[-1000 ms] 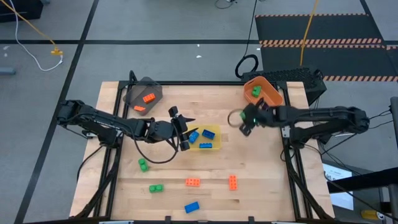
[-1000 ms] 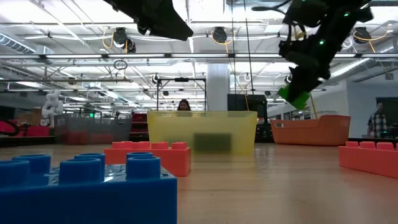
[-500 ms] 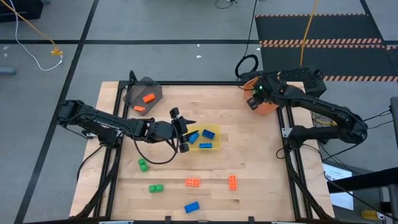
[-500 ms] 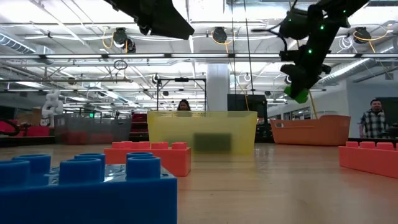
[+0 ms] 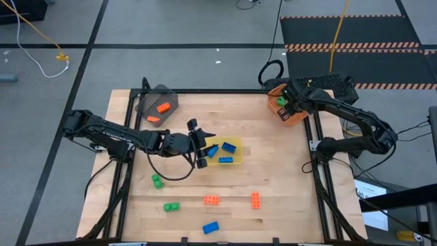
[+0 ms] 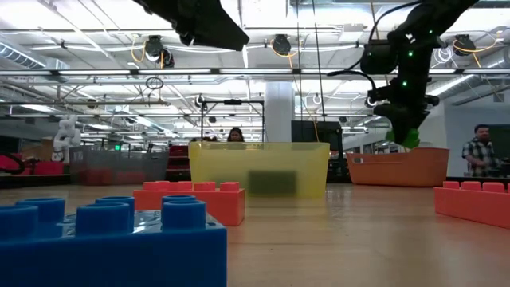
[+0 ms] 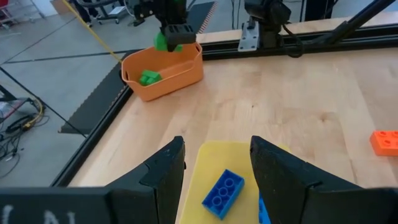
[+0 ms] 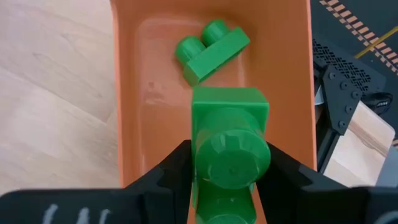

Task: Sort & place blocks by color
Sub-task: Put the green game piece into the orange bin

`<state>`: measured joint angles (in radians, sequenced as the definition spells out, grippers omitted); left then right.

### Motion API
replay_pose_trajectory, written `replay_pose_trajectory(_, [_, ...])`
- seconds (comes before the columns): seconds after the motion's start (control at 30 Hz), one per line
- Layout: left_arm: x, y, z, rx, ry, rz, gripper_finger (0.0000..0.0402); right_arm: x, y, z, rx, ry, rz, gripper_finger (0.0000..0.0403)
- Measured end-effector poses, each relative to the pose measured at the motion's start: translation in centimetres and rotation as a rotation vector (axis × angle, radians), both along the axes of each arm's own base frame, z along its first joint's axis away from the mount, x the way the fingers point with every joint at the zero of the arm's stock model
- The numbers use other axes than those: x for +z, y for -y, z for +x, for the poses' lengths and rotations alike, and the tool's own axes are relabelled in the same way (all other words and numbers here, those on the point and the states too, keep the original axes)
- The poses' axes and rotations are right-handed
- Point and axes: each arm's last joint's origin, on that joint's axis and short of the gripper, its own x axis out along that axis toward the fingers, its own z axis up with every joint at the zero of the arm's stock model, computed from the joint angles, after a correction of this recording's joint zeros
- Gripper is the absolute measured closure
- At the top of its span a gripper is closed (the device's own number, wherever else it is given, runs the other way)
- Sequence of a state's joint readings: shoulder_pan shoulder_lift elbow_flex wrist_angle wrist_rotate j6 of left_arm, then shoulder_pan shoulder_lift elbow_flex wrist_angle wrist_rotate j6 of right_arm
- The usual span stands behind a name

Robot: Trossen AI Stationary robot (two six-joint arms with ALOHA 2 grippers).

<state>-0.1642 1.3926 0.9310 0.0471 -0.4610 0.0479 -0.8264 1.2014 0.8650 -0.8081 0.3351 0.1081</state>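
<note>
Wooden bench (image 5: 273, 171) carries an orange bin (image 8: 149, 74) at its far right corner; above it the right gripper (image 8: 229, 163) pinches a green block (image 8: 229, 134) between its fingers, one green block (image 8: 211, 46) already inside. Placing is underway: next, spread and drop. The left gripper (image 7: 214, 163), fingers spread, hovers mid-bench over the yellow bin (image 7: 214, 158)

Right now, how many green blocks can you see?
4: two on the table, one in the orange bin, one held by the right gripper above it. More may be hidden.
</note>
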Motion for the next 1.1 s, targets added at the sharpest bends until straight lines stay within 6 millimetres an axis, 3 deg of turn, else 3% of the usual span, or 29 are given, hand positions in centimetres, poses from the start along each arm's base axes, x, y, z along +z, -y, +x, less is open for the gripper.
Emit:
replay_pose_trajectory(0.07, [0.0,0.0,0.0,0.001,0.001,-0.004,0.022,0.0,0.0,0.0,0.0,0.001,-0.002,0.0265])
replay_pose_trajectory(0.33, [-0.2,0.1,-0.1,-0.011,-0.015,-0.022,0.022,0.1,0.1,0.1,-0.017,0.024,-0.018,0.0129])
replay_pose_trajectory(0.47, [-0.2,0.1,-0.1,-0.009,-0.015,-0.025,0.022,0.1,0.1,0.1,-0.017,0.023,-0.018,0.0097])
replay_pose_trajectory(0.8, [-0.2,0.0,-0.1,-0.006,-0.014,-0.031,0.022,1.1,-0.4,1.0,0.088,0.131,-0.057,0.0102])
replay_pose_trajectory(0.93, [-0.5,0.0,-0.2,-0.001,-0.046,-0.033,0.022,1.8,-2.0,2.3,0.199,0.26,-0.023,0.0109])
replay_pose_trajectory(1.1, [-0.8,0.0,-0.4,0.003,-0.082,-0.035,0.022,1.9,-5.3,4.6,0.374,0.296,0.026,0.0113])
